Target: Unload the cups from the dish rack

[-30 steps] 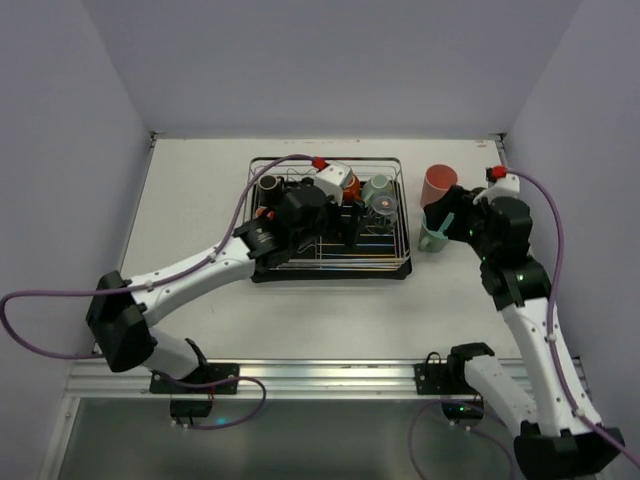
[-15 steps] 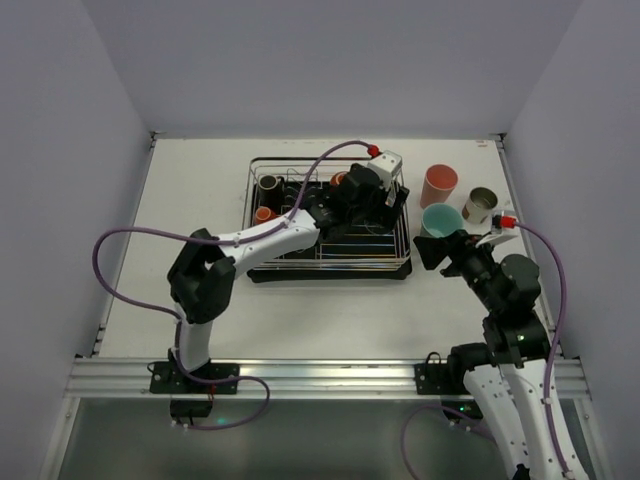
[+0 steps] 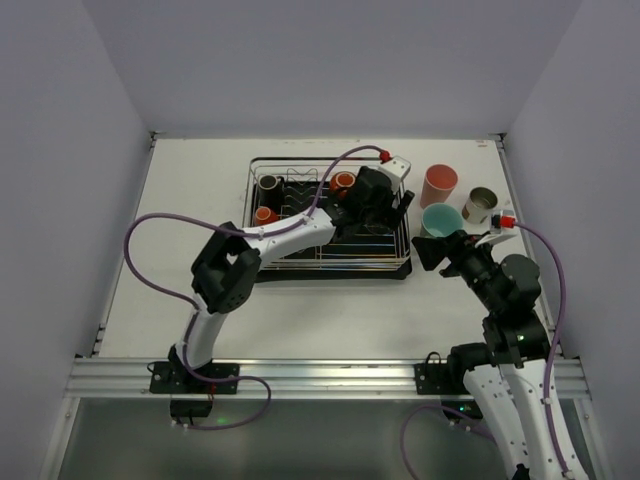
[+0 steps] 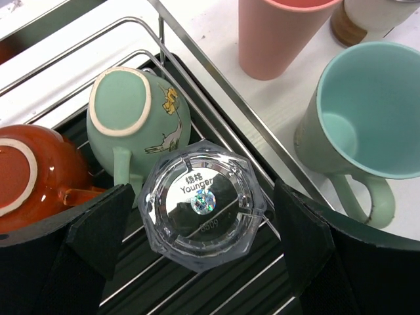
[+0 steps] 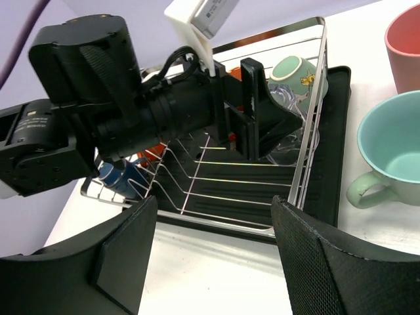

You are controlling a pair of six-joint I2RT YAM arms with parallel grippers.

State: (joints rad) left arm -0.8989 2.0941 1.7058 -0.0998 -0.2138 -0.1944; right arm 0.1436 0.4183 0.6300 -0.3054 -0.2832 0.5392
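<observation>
white table (image 3: pixel 190 200) w/ pale lilac walls (image 3: pixel 330 60) round 3 sides.

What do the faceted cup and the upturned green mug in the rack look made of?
Faceted cup: clear glass or hard plastic, glossy; the rack shows through its edges. Green mug: probably glazed ceramic, satin mint, with bare cream foot ring.

**Rack mid-table, three cups out to its right**

We find the rectangular silver wire dish rack (image 3: pixel 300 264), on its black tray, in the middle of the white table (image 3: pixel 190 200). At its right end an upturned clear glass cup (image 4: pixel 203 197) sits between the two fingers of the left gripper (image 4: pixel 203 226), touching neither. An upturned mint-green mug (image 4: pixel 134 118) lies just behind the glass, with a round orange mug (image 4: pixel 29 170) to its left. At the rack's left end are a black cup (image 3: pixel 269 184) and, nearer us, a small orange cup (image 3: pixel 265 215). On the table to the right of the rack stand a tall pink tumbler (image 3: pixel 438 185), a second mint-green mug (image 3: pixel 440 220) in front of it, and a cream-and-brown cup (image 3: pixel 481 205) furthest right. The right gripper (image 3: pixel 425 252) hangs just in front of that second mug.
</observation>
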